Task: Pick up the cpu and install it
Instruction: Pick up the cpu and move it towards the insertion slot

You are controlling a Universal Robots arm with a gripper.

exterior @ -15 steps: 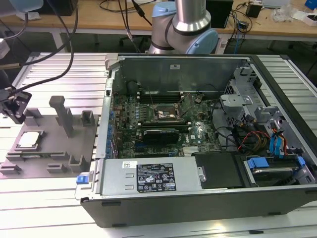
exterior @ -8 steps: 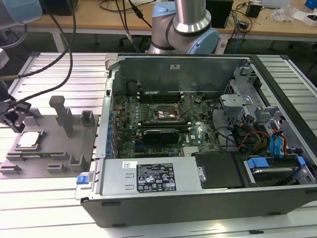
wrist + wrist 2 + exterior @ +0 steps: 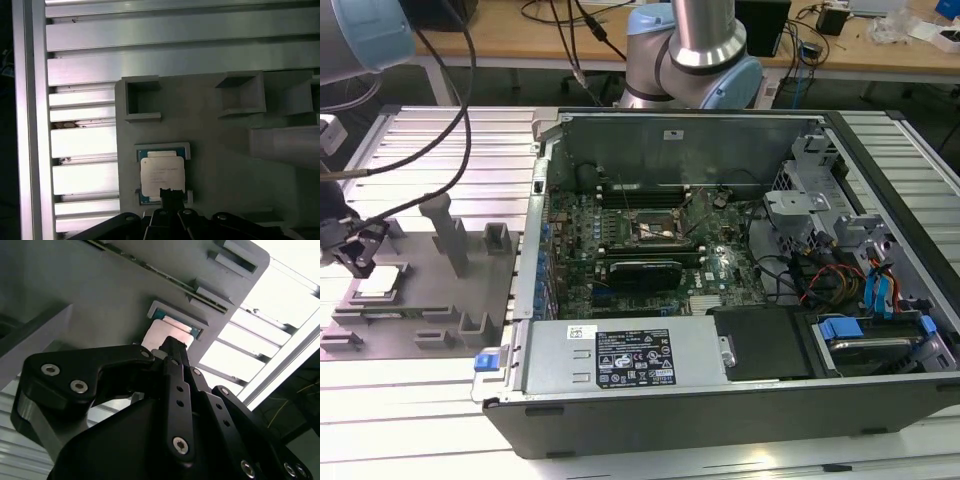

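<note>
The cpu (image 3: 380, 281) is a small square chip with a pale metal top. It lies flat in a framed recess of the gray tray (image 3: 430, 305) at the exterior view's left, outside the computer case. My gripper (image 3: 356, 252) hangs just above it. In the first wrist view the cpu (image 3: 162, 171) sits in its recess and my gripper's (image 3: 170, 194) dark tip overlaps the chip's near edge, fingers drawn together with nothing visibly between them. In the second wrist view the gripper (image 3: 172, 346) points at the cpu (image 3: 164, 334). The motherboard socket (image 3: 660, 232) sits inside the case.
The open computer case (image 3: 720, 400) fills the middle and the exterior view's right, with cables, drive bays and a power supply (image 3: 620, 355) inside. The tray carries upright posts (image 3: 448, 232) and small box-shaped holders (image 3: 142, 99). Ribbed aluminium table slats (image 3: 85, 140) run beside the tray.
</note>
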